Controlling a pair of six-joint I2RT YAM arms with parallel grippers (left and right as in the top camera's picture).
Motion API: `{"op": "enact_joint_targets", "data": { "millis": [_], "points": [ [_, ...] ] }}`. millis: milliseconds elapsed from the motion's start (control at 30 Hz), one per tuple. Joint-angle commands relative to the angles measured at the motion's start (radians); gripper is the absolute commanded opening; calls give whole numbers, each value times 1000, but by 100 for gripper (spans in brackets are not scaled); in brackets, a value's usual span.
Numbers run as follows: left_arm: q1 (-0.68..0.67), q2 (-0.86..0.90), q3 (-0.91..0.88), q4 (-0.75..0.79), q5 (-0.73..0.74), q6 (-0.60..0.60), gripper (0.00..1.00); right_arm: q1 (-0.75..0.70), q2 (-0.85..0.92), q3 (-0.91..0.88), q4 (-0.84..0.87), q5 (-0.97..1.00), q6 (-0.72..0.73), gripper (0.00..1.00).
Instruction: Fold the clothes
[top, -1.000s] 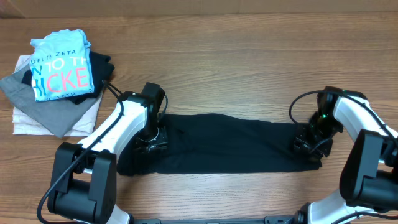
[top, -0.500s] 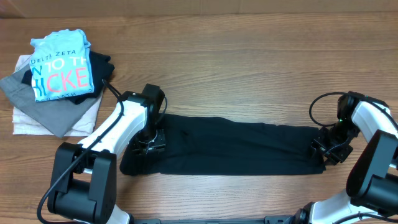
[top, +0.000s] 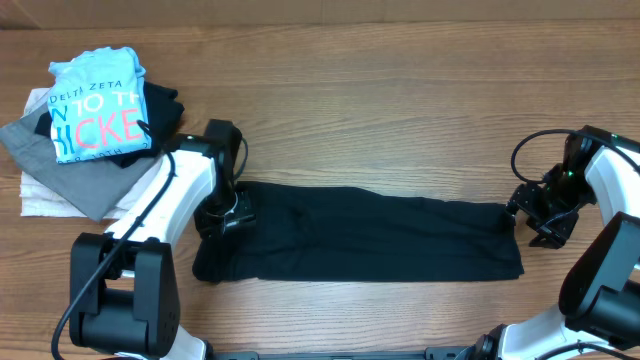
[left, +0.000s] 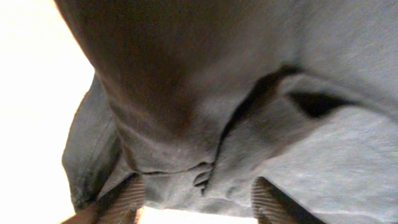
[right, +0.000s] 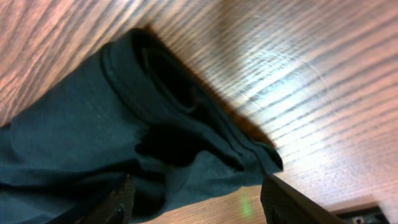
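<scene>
The wooden tabletop (top: 400, 90) fills the whole overhead view. In its lower middle lies the black T-shirt (top: 370, 235), folded into one long flat band that runs from left to right, with some soft creases. The left arm (top: 175, 195) reaches over the left end of this band, and the right arm (top: 612, 175) comes in from the right edge. In the far left corner there is a small pile: a light blue T-shirt (top: 95, 115) on top of a grey garment (top: 70, 180) and a white garment (top: 40, 205), well apart from the band. The left pincer (top: 223, 212) hangs over the left end of the black cloth, its jaws spread and holding nothing. The right pincer (top: 528, 218) stands just beside the right end, also released, with the rolled hem lying below its raised fingers (right: 121, 199), not pinched.
</scene>
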Motion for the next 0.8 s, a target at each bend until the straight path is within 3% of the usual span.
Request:
{"op": "enact_joint_targets", "data": {
  "millis": [0, 767],
  "points": [
    [6, -15, 23, -2, 52, 21, 66, -3, 1, -29, 20, -26, -76, 69],
    [6, -15, 23, 0, 53, 21, 67, 36, 1, -221, 225, -131, -151, 65]
  ]
}}
